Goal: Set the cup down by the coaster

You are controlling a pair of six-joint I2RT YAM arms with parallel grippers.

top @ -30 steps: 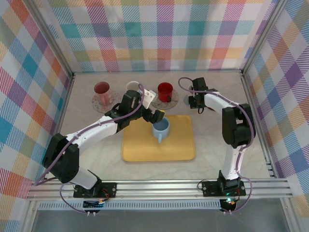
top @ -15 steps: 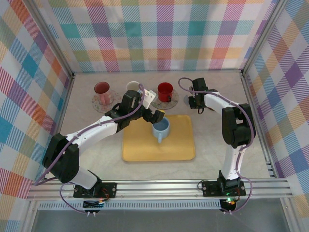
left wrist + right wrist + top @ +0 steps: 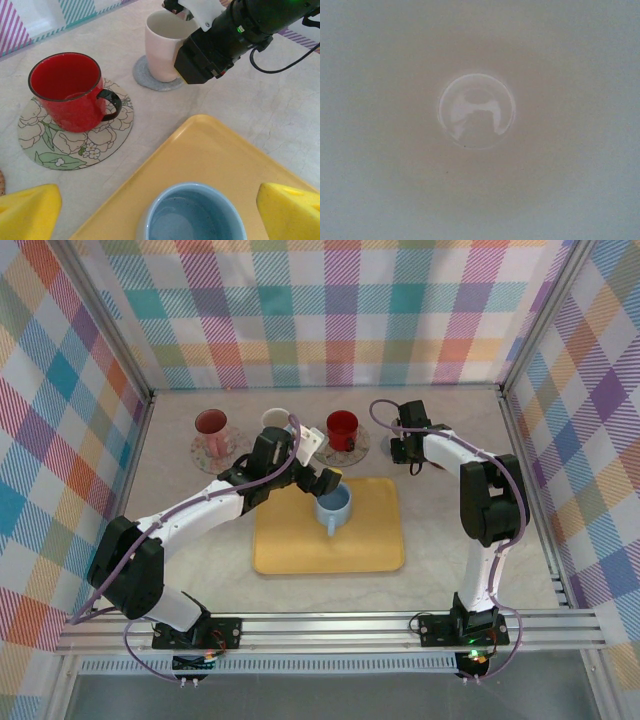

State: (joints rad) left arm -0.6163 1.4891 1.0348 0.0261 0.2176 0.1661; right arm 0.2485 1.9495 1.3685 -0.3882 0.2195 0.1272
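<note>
Where the arms stand: both bases sit on the aluminium rail [image 3: 330, 625] at the near edge, the left arm on the left and the right arm on the right.
Surface: a pale, faintly marbled table [image 3: 450, 530], matt and flat.
Room: walls [image 3: 330, 310] of pastel checked cloth on the left, far and right sides, held by aluminium posts.
Trays: one, a yellow tray [image 3: 300, 550] near the middle of the table, between the two arms.
Cups: five. A pink cup [image 3: 211, 425] is far left, a cream cup [image 3: 274, 419] is to its right, and a red cup [image 3: 342, 425] with a black handle is right again. A pale cup is at the right gripper, and a blue cup [image 3: 334, 504] is on the tray.
Coasters: four, all in the far row and each under a cup. They are the left floral coaster [image 3: 200, 455], the brown coaster [image 3: 150, 82], the right floral coaster [image 3: 75, 145] and the grey coaster.
Task's cup: the blue cup stands upright on the far half of the tray with its handle toward the near edge. It is nearer than the red and cream cups and apart from every coaster.
Left gripper [image 3: 159, 212]: over the blue cup with the jaws spread wide. The yellow fingertips [image 3: 27, 210] are on either side of the rim, neither touching it, and it holds nothing.
Right gripper [image 3: 405, 452]: right of the red cup, just past the tray's far right corner. How far its jaws are parted cannot be told, because its wrist view is a pale blur with a round glint [image 3: 476, 111].
</note>
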